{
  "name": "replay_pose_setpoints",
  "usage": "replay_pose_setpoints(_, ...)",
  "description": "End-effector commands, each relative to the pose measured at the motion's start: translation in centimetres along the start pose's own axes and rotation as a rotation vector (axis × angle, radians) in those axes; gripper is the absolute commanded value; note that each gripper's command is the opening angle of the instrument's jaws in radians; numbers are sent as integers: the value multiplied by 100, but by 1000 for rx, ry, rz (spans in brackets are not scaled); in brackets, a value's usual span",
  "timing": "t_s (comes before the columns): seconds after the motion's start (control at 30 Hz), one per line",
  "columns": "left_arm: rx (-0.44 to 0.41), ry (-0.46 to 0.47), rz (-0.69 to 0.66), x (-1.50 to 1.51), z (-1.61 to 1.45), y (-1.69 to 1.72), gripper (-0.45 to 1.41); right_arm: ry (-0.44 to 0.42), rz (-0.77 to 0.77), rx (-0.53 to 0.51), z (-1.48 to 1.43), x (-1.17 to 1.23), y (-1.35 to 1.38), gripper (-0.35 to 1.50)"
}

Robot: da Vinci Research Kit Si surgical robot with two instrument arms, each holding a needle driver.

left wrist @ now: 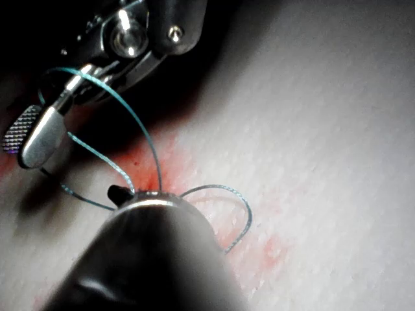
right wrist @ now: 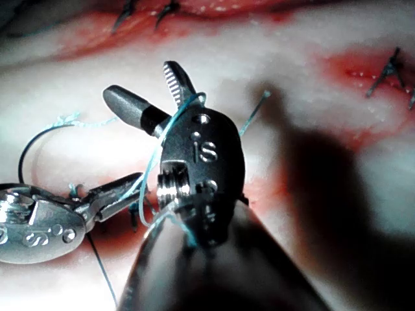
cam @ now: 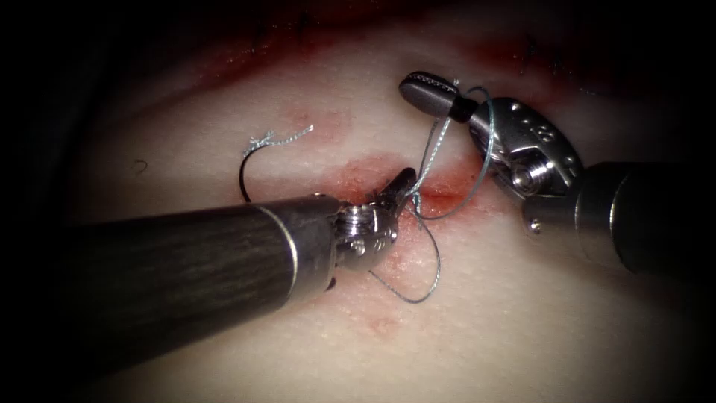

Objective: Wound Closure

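Observation:
My left tool's jaws (cam: 405, 180) sit at the cut (cam: 441, 195), shut on the blue thread (cam: 438, 138) just where it leaves the tissue (cam: 522, 313). Above and to the right, my right tool (cam: 418, 88) holds nothing, its jaws spread apart (right wrist: 137, 81). The thread is looped around its wrist and neck (right wrist: 170, 123). A slack loop of thread (cam: 431, 280) lies below the cut. The dark curved needle (cam: 241, 175) lies free on the tissue left of the cut, held by neither tool, and it appears again as the needle (right wrist: 23, 152). The left tool's tip (left wrist: 117, 192) and the right tool's jaws (left wrist: 24, 137) are close together.
A frayed pale thread end (cam: 280, 138) trails from the needle's upper end. Red fluid (cam: 358, 175) stains the tissue around the cut. Dark finished stitches (right wrist: 389, 68) sit further along, with more stitches (right wrist: 167, 10) at the tissue's far edge.

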Motion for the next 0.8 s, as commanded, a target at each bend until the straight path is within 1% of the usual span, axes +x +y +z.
replay_pose_setpoints(0.03, -1, 2, 0, 2, 8, 5, -45, -16, 19, -14, 9, -10, 8, 108)
replay_pose_setpoints(0.13, -6, 3, 2, 1, 12, 5, -45, -55, 84, -58, 5, -19, 27, 111)
replay_pose_setpoints(0.17, -6, 3, 2, 0, 12, 5, -45, -64, 105, -55, 4, -22, 32, 111)
replay_pose_setpoints(0.3, -8, 2, 1, 1, 16, 4, -45, -74, 139, -96, 4, -29, 46, 111)
replay_pose_setpoints(0.33, -8, 6, 0, 2, 19, 4, -45, -75, 147, -118, 5, -32, 52, 111)
replay_pose_setpoints(0.47, -9, 12, -2, 5, 25, 3, -45, -114, 209, -127, 10, -43, 62, 111)
replay_pose_setpoints(0.73, -12, 11, 0, 7, 26, 5, -45, -162, 290, -163, 25, -60, 85, 113)
replay_pose_setpoints(0.8, -12, 11, 0, 7, 26, 5, -45, -177, 291, -177, 29, -64, 92, 113)
